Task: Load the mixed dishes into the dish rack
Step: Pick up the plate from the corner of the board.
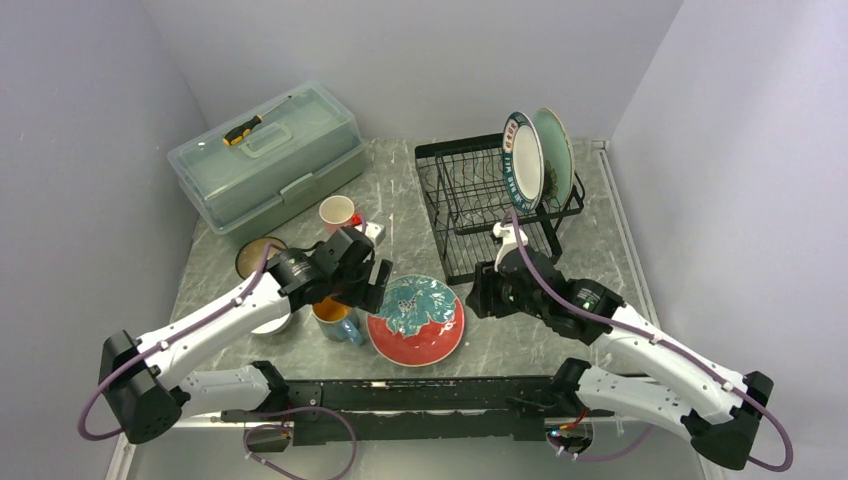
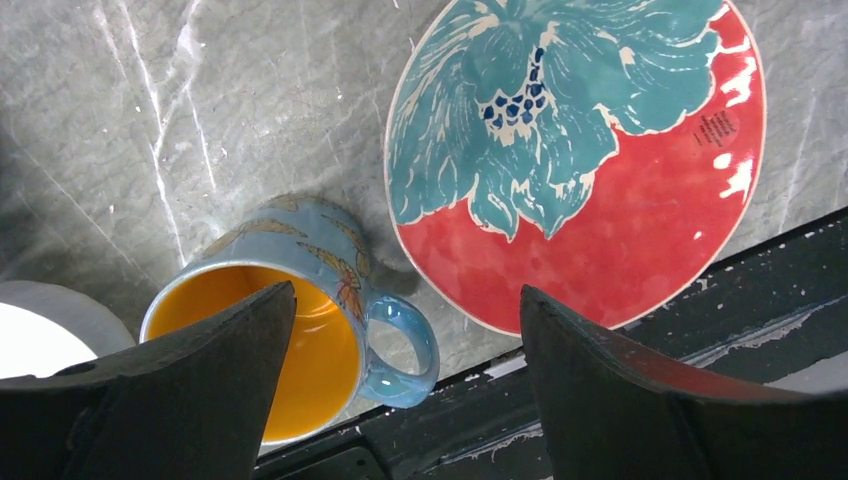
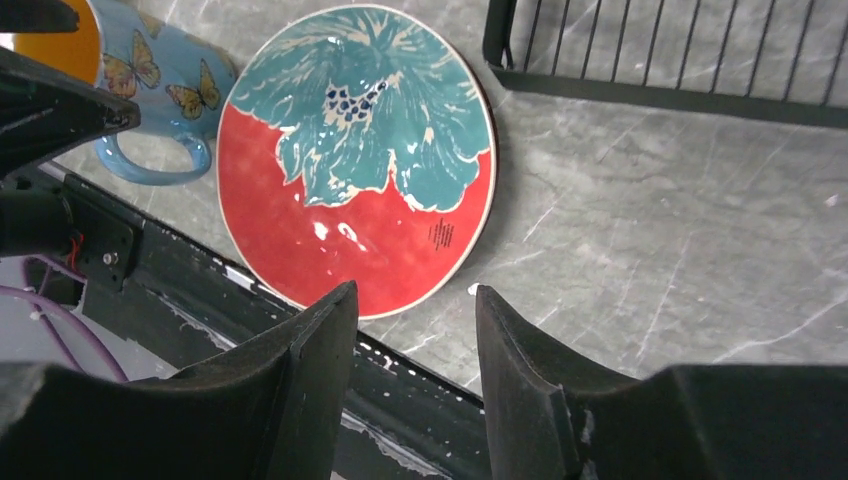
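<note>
Top external view: two plates [image 1: 535, 160] upright in rack [image 1: 462, 215] at 1 o'clock; patterned plate [image 1: 416, 320] flat on worktop [image 1: 400, 195], mug [image 1: 337, 322] at its 9 o'clock. Both left jaws and right jaws spread, empty.

right gripper [image 3: 415, 295], jaws apart, near patterned plate [image 3: 350, 150] — mug [image 3: 165, 85] beside

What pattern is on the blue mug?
Orange butterflies on the mug; clearest in right wrist view.

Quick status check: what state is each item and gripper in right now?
Dish rack: holds white plate and green plate upright.
Patterned plate: lying flat, face up.
Blue mug: upright, empty.
Pink mug: upright.
Green box: lid closed, screwdriver on top.
Left gripper: open.
Right gripper: open.
</note>
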{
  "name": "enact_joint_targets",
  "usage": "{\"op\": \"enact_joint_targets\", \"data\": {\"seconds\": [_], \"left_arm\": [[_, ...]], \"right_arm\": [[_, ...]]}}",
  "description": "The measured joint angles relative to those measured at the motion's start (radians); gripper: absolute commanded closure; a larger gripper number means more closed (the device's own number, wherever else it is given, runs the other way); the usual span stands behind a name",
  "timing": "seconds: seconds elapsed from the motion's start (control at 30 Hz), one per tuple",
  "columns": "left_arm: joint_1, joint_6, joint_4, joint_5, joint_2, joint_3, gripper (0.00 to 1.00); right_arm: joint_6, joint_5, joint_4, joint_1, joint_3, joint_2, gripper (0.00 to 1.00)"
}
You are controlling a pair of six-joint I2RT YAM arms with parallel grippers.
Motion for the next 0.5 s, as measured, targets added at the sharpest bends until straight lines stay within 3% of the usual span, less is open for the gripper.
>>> {"op": "enact_joint_targets", "data": {"seconds": [0.5], "left_arm": [[0.005, -0.052, 0.192, 0.033, 0.198, 0.006, 0.30]], "right_arm": [[0.091, -0.057, 0.120, 0.011, -0.180, -0.045, 0.56]]}}
